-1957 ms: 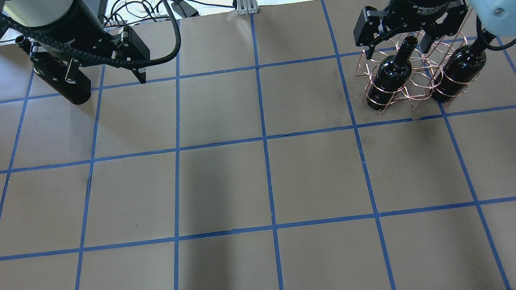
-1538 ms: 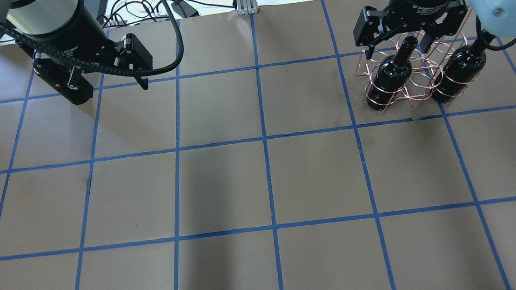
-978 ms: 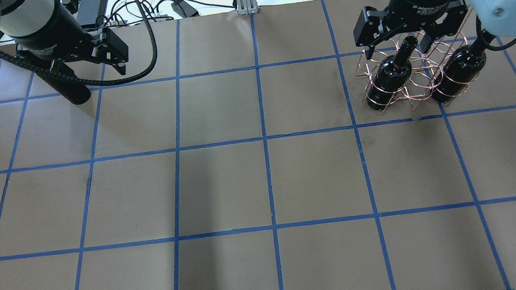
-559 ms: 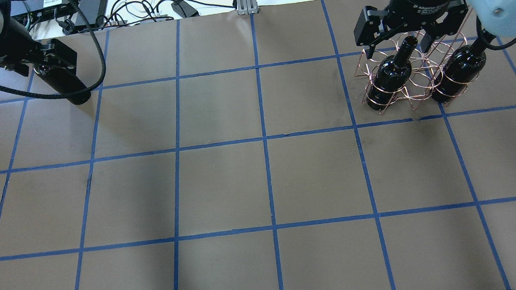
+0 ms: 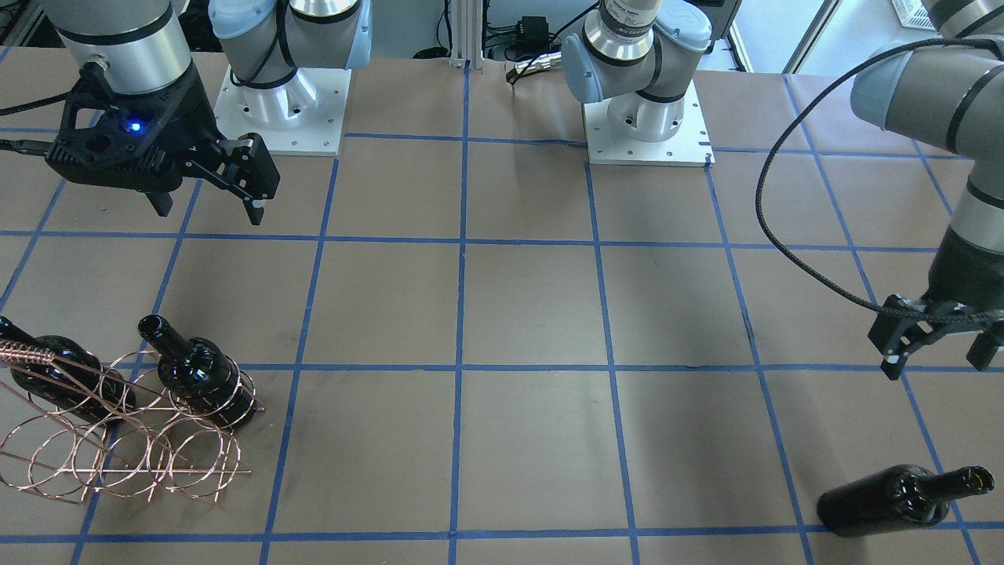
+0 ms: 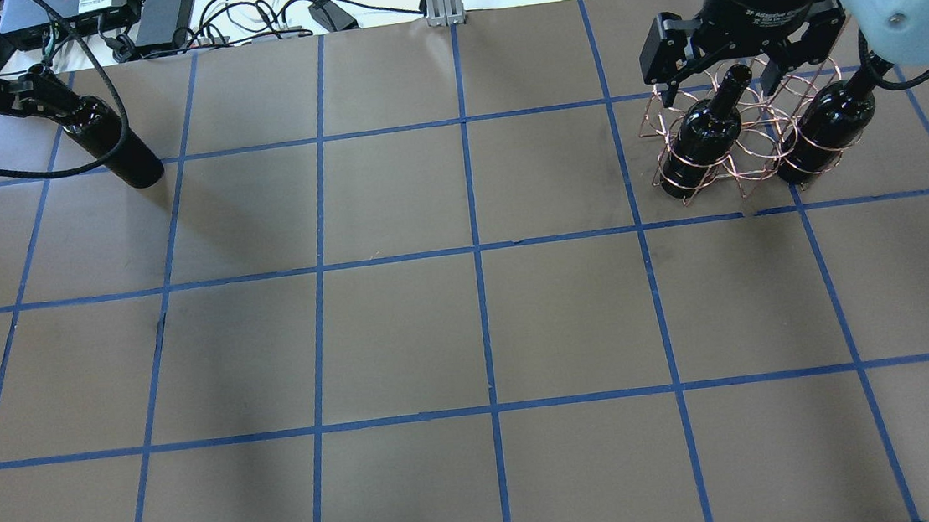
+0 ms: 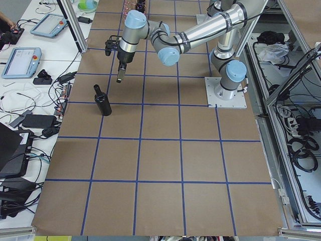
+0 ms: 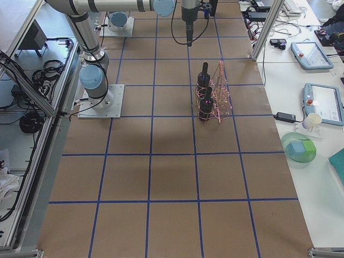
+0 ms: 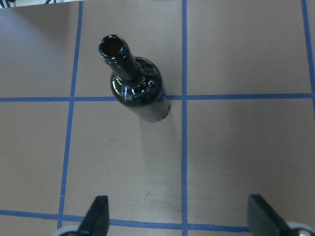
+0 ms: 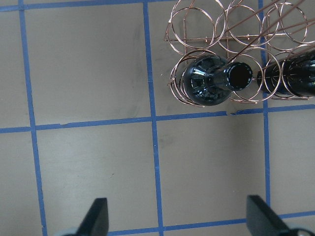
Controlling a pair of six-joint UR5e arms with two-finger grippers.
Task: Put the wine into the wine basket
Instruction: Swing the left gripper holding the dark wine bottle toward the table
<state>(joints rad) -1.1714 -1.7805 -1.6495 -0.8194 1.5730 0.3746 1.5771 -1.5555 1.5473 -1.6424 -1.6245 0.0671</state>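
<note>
The copper wire wine basket (image 5: 118, 451) stands at the table's right side and shows in the overhead view (image 6: 745, 154). Two dark wine bottles stand upright in its loops, one (image 5: 200, 375) beside the other (image 5: 67, 383). My right gripper (image 5: 208, 208) is open and empty, hovering above them and not touching. A third wine bottle (image 6: 114, 147) stands upright alone on the far left of the table (image 5: 894, 500). My left gripper (image 5: 936, 362) is open and empty, raised above and apart from it; its wrist view (image 9: 179, 223) looks down on that bottle (image 9: 138, 88).
Brown paper with blue tape lines (image 6: 476, 251) covers the table. Cables and power bricks (image 6: 258, 14) lie past the far edge. The two arm bases (image 5: 282, 110) are bolted at the robot side.
My left gripper has moved left and down towards the lone bottle, almost out of the overhead view. The bottle stays standing. The right gripper has barely moved.
</note>
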